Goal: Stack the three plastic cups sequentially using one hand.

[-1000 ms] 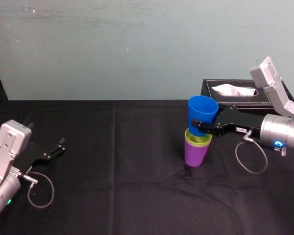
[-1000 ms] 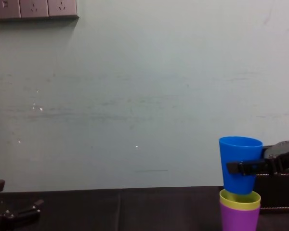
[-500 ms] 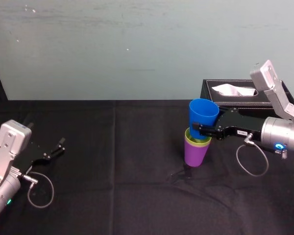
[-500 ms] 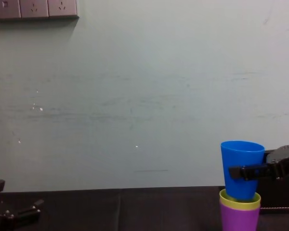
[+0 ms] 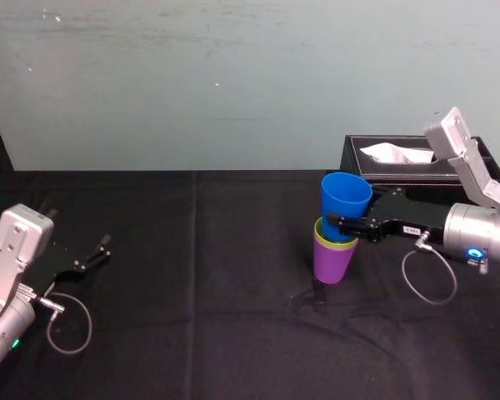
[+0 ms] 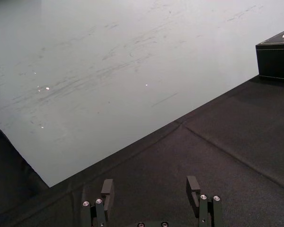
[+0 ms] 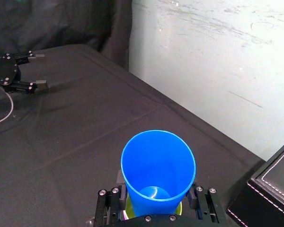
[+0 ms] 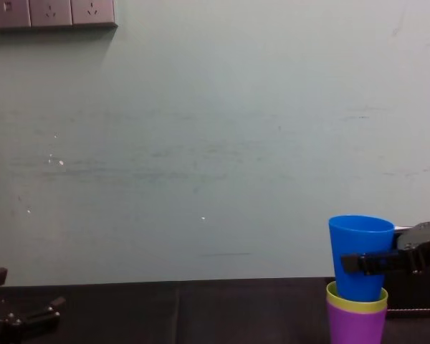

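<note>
The purple cup (image 5: 332,264) stands on the black table with the yellow-green cup (image 5: 344,244) nested inside it. The blue cup (image 5: 344,202) sits upright, its base partly down inside the yellow-green cup. My right gripper (image 5: 347,223) reaches in from the right and is shut on the blue cup's lower wall. The chest view shows the blue cup (image 8: 360,251) above the yellow-green rim (image 8: 355,300) and the purple cup (image 8: 355,327). In the right wrist view both fingers (image 7: 108,200) press the blue cup (image 7: 158,165). My left gripper (image 5: 92,254) rests open at the table's left.
A black tissue box (image 5: 397,166) with white tissue stands behind my right arm, close to the stack. Loose cable loops (image 5: 429,275) hang under each wrist. The black cloth (image 5: 208,275) between the two arms lies bare, and a pale wall runs behind the table.
My right gripper has come down a little with the blue cup, sinking its base deeper into the yellow-green cup. The left arm has not moved.
</note>
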`<state>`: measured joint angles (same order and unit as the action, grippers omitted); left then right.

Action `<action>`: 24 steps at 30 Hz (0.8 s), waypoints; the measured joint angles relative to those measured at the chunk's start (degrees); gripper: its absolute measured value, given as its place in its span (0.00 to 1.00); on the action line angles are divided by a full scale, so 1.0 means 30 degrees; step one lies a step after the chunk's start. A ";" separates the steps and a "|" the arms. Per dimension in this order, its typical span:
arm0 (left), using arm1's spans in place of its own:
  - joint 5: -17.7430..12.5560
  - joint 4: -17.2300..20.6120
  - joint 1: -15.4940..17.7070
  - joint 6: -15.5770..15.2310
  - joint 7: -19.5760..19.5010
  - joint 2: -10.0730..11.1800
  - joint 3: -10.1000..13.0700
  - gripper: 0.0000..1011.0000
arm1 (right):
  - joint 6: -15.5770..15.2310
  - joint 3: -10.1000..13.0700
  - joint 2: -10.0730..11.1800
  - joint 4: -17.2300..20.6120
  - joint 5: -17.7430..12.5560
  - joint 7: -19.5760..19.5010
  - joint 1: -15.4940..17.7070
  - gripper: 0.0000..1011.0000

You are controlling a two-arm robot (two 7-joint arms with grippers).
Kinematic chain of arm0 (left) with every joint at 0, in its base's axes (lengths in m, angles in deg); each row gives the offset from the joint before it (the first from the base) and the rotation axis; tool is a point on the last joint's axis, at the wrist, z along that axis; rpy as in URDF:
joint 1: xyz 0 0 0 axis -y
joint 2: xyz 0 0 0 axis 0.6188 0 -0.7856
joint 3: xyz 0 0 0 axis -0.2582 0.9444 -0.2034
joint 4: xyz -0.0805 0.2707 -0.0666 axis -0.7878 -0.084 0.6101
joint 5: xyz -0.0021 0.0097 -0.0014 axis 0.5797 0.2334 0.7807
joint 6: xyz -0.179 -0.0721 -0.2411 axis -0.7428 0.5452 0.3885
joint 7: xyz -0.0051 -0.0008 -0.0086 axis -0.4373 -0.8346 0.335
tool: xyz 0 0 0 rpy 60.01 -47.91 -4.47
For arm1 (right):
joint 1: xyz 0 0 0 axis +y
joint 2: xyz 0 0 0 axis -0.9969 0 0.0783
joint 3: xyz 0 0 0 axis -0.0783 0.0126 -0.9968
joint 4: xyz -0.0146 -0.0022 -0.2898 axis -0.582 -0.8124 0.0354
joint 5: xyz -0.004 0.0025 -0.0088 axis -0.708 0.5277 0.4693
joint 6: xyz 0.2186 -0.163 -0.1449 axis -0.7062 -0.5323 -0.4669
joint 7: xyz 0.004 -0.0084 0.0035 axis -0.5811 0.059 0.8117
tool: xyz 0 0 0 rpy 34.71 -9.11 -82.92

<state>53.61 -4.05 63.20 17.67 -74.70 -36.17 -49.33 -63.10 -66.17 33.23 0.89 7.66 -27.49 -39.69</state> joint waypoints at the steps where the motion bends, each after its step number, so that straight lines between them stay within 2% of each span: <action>1: 0.0000 0.0000 0.0000 0.0000 -0.0001 0.0001 0.0000 0.99 | 0.0013 -0.0017 -0.0015 -0.0027 0.0007 0.0014 0.0005 0.71; 24: 0.0000 0.0000 0.0000 0.0000 0.0000 0.0000 0.0000 0.99 | 0.0165 -0.0220 -0.0355 -0.0515 0.0478 -0.0184 0.0142 0.71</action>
<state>53.61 -4.05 63.20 17.67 -74.70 -36.17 -49.33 -62.60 -66.83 32.16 -0.65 9.09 -28.04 -39.26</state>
